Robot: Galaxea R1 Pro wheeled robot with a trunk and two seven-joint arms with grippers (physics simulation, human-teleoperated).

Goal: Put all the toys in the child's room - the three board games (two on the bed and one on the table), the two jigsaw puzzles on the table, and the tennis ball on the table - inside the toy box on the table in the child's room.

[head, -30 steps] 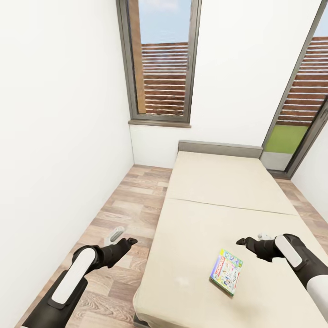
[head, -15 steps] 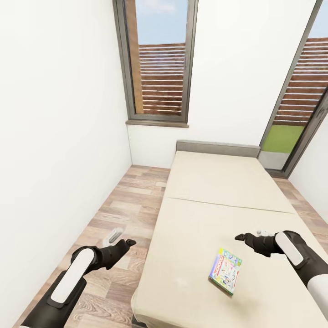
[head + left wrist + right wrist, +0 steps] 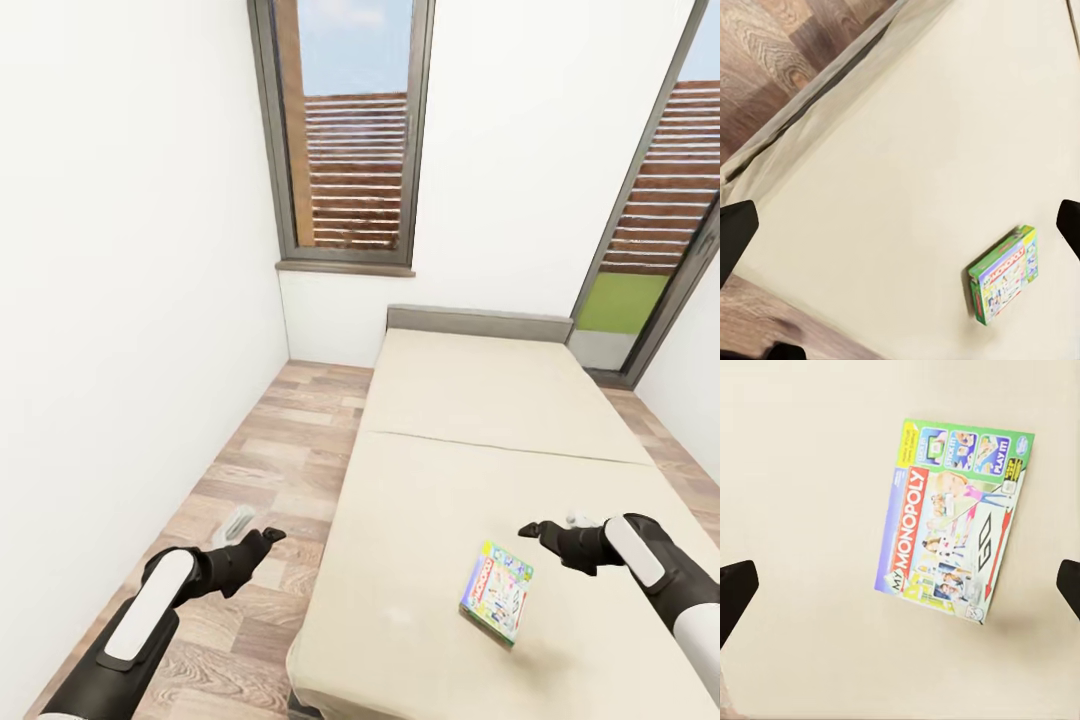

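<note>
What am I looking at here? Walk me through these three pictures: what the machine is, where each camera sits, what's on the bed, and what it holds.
This is a simulated two-armed robot on wheels, steered by a person. The big picture comes from a camera on its head, looking down over both black-and-white arms. Its left hand hangs over the wooden floor beside the bed; its right hand hovers above the mattress.

The two smaller pictures come from cameras near each hand, looking out along its two fingers. The dark shapes at the edges are fingertips, set wide apart, so both hands are open and hold nothing.

On the bed lies one board game, a Monopoly box, which the right wrist view shows closest. It sits near the right hand, untouched. The small grey shape seen against the floor is part of the robot's left hand.
</note>
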